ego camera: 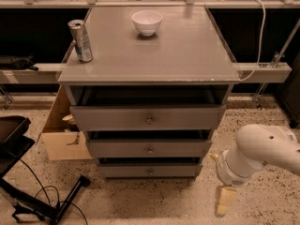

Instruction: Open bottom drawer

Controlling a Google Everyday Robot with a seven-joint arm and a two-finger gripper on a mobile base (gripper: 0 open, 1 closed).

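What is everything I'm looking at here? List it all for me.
Cabinet: one, grey, centre.
Top drawer: one, grey, brass knob, just under the cabinet top.
Middle drawer: one, grey, brass knob, below it.
Bottom drawer: one, grey, brass knob, lowest.
Bowl: one, white, rear of cabinet top.
Can: one, silver, left edge of cabinet top.
Cardboard box: one, brown, floor left of cabinet.
Cable: one, white, right rear.
Robot arm: one, white, lower right.
End effector: one, tan, right of the bottom drawer, apart from it.
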